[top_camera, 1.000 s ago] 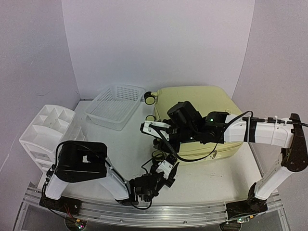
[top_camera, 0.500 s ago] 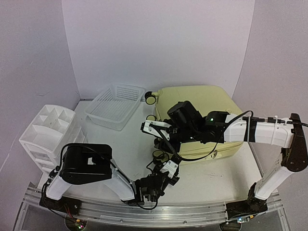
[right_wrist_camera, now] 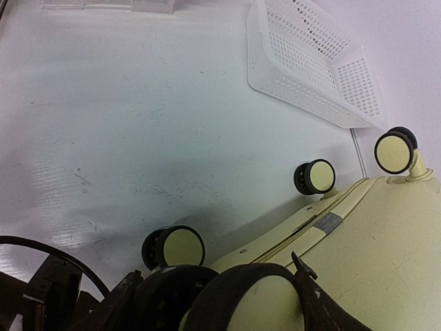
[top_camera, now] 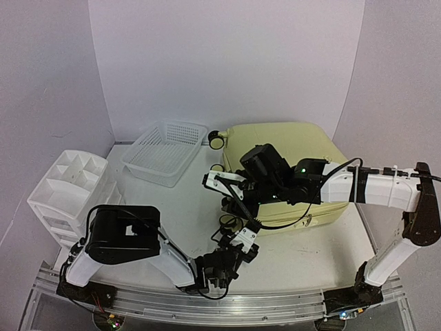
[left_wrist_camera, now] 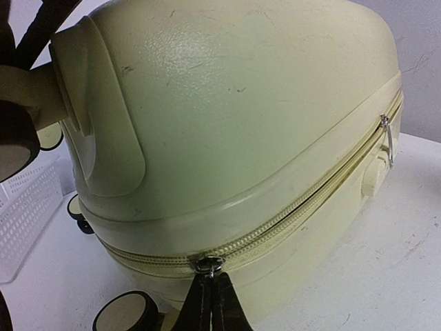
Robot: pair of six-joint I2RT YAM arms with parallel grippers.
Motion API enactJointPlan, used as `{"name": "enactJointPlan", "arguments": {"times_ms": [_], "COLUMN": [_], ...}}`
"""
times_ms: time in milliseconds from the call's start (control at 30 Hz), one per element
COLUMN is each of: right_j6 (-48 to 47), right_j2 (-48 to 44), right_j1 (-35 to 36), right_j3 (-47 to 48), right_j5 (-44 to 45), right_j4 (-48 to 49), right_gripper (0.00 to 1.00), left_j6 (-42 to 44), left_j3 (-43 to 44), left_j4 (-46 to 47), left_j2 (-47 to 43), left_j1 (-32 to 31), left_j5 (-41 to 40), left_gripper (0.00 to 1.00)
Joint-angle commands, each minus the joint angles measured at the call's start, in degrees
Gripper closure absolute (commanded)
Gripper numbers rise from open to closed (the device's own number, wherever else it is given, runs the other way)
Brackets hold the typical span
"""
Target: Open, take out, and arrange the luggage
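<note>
The left claw (left_wrist_camera: 211, 284) is pressed together, pinching the zipper pull (left_wrist_camera: 209, 265) of the suitcase (left_wrist_camera: 227, 103), which is laid on the counter (left_wrist_camera: 393, 234). The right claw (top_camera: 229, 196) is set at its wheeled corner; its grip cannot be told.

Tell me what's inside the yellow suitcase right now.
Nothing inside shows: the suitcase lies closed, zipper partly open along the seam, the shell hiding any contents. The left hand pinches the zipper pull.

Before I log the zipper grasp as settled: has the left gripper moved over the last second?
Yes. In the top view the left gripper shifted up and right, toward the near corner of the luggage, which stayed put.
</note>
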Motion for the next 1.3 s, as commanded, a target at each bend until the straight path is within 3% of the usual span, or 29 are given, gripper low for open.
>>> {"name": "enactJointPlan", "arguments": {"times_ms": [0,267,633,967,1033,1133,1267], "right_j6": [3.66,2.89,-2.73,-1.27,0.08,4.67,8.81], "right_j2": [-3.6,-7.83,-8.77,-7.85,-7.75,-7.28,-5.75], "right_j1": [-1.82,-5.82,-8.84,-8.88,-8.9,-8.86,-8.86], "right_j3": [1.76,-1.5,-2.36,-1.52,-1.1,0.45,2.5], "right_j5": [4.93,-6.42,-19.27,-20.56,-19.12,-16.6,-15.45], "right_j4": [4.97,3.88,-2.86,-4.02,-3.93,-3.23,-1.85], "right_gripper": [0.97,1.0,1.0,1.0,1.0,1.0,1.0], "left_j6": [-2.19,-10.43,-29.91,-30.17,-31.23,-31.66,-28.3], "left_j3": [-2.14,-12.38,-23.62,-23.68,-24.06,-26.04,-23.57], "left_j4": [0.91,-1.26,-8.48,-9.2,-7.81,0.63,4.06], "left_j2": [-2.54,-8.57,-15.66,-15.35,-15.51,-14.79,-12.29], "left_j1": [1.56,2.98,11.3,13.11,13.03,12.75,10.14], "left_j5": [-3.5,1.92,20.47,27.34,29.35,31.78,31.26], "left_gripper": [1.0,1.0,1.0,1.0,0.9,0.69,0.53]}}
